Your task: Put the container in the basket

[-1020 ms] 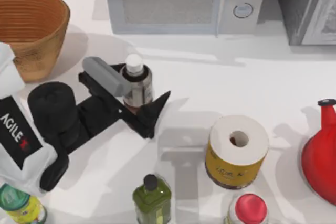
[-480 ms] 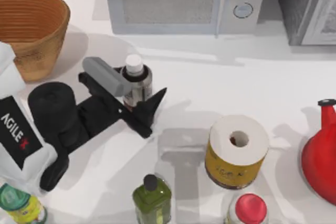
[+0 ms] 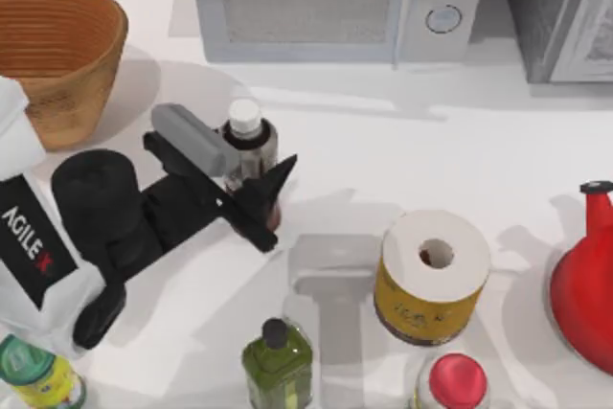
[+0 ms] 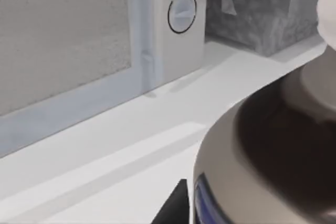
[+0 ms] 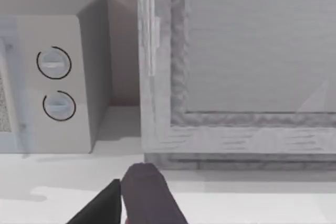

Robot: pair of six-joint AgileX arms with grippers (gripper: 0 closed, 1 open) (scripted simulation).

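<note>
Left gripper [image 3: 244, 174] sits low at the bench [image 3: 460, 150], fingers either side of the container [image 3: 247, 148], a slim upright bottle with white cap; the fingers look closed in on its body, pinching it, though full contact is hard to confirm. In the left wrist view the container [image 4: 273, 156] looms just ahead of the gripper, microwave [image 4: 79, 40] beyond it. Step in hand, by my reading: securing the grasp, bottle not yet lifted. The basket [image 3: 57, 45] stands well off behind the gripper's wrist, toward the bench's left. Next move calls for a straight lift, then a carry over the basket rim. Right arm parked; its wrist view faces the grey framed box right of the microwave.
</note>
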